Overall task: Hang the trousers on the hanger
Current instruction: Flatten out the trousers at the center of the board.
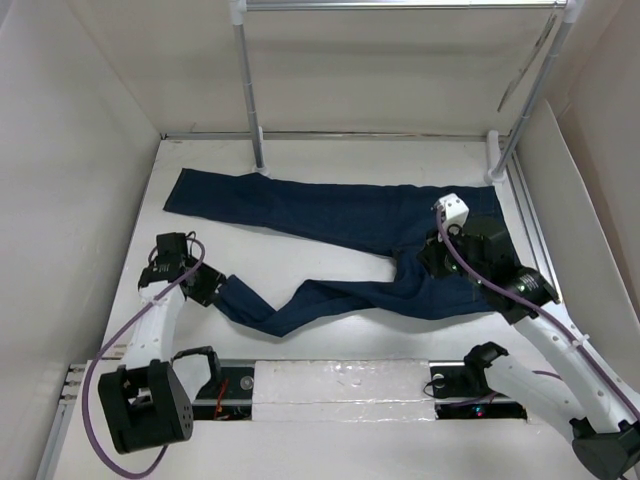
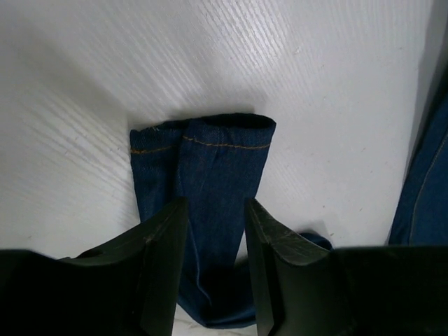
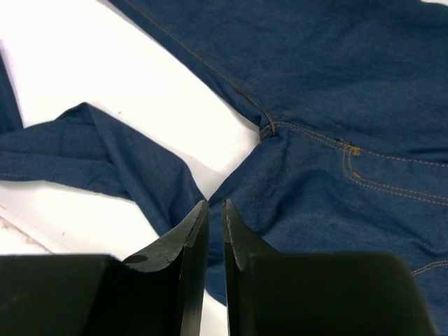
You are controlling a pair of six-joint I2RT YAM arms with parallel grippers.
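Overhead view of a white table (image 1: 330, 165) with a pair of long dark navy-blue denim trousers (image 1: 330, 215) lying flat across it. The waistband is to the right, one leg stretches toward the far left, and the other bends back toward the near left. A thin pale grey wire hanger (image 1: 525, 62) appears to hang at the far right from the horizontal metal rail (image 1: 400, 5) of a clothes rack, well apart from the cloth; it is faint and its hook cannot be made out. The left gripper (image 1: 212, 287) sits at the hem end of the bent leg. Its wrist camera shows the two black fingers (image 2: 164, 266) apart, straddling the leg just short of the stitched hem, not clamped. The right gripper (image 1: 428, 262) is well above the area where the two legs meet. Its wrist view shows the fingers (image 3: 189, 245) drawn nearly together with only a slit between them, and whether a fold of denim is pinched there cannot be told. By the look of it, the task is at an early step: arranging the trousers on the table, with nothing on the hanger yet. The next move likely calls for the left fingers to close on the hem end and lay the bent leg alongside the other. The folded trousers could then be lifted and draped over the hanger's bar, though loose denim may slip or sag.
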